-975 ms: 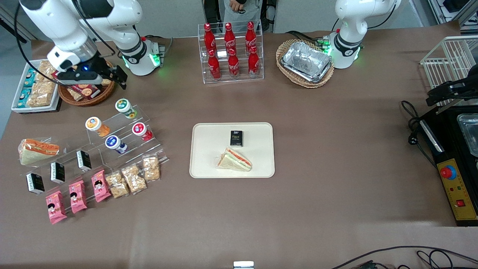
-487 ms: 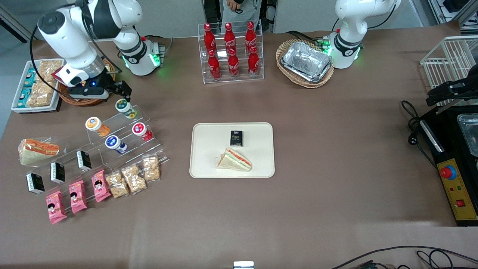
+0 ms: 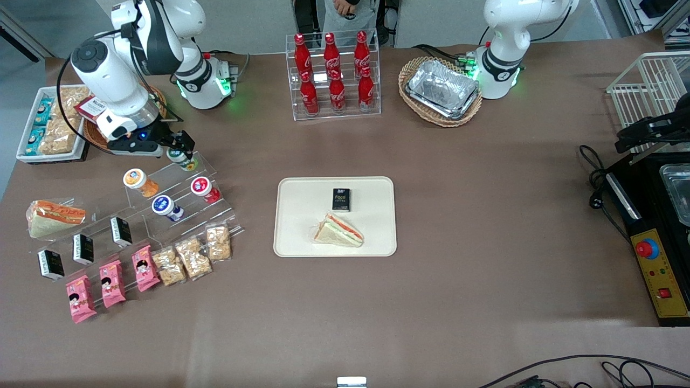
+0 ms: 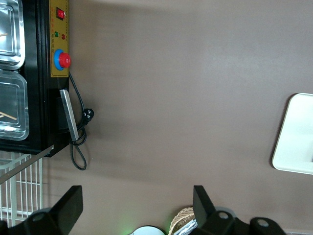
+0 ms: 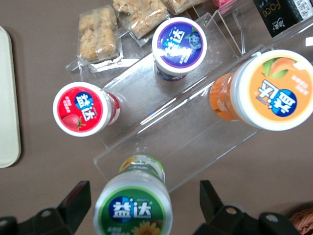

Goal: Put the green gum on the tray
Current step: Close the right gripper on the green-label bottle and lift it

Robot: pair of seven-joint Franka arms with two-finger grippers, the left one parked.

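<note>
The green gum stands on the top step of a clear acrylic riser, its green-rimmed lid up; my gripper partly covers it in the front view. In the right wrist view the green gum sits between my two black fingers, with a gap on each side. My gripper is open and hangs just above the bottle, straddling it. The cream tray lies at the table's middle, toward the parked arm's end from the riser. It holds a wrapped sandwich and a small black box.
On the riser's lower steps stand orange-lidded, red-lidded and blue-lidded bottles. Snack packs and black boxes lie nearer the front camera. A wicker basket and a cola rack stand farther back.
My gripper has moved down and nearer the front camera, from over the wicker basket to the green gum, which now sits between its open fingers.
</note>
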